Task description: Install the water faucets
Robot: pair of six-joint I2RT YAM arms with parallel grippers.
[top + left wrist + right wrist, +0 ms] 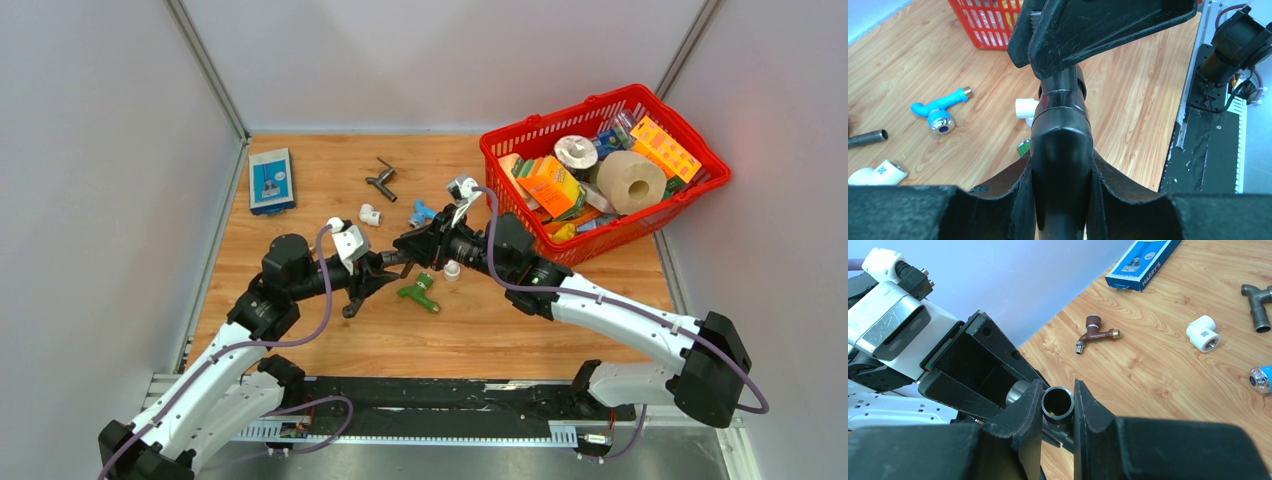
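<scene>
Grippers meet over the table's middle: your left gripper (1062, 170) and right gripper (1058, 395) each clamp one end of a dark tube (1060, 112). Green faucet (418, 292) lies just nearside of them, blue faucet (422, 212) just farside.

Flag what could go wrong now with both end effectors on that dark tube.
The left end effector and right end effector both clamp one dark tube; uneven motion could wrench it loose. The green faucet and white fitting lie just below, so a drop or descent may scatter them.
</scene>
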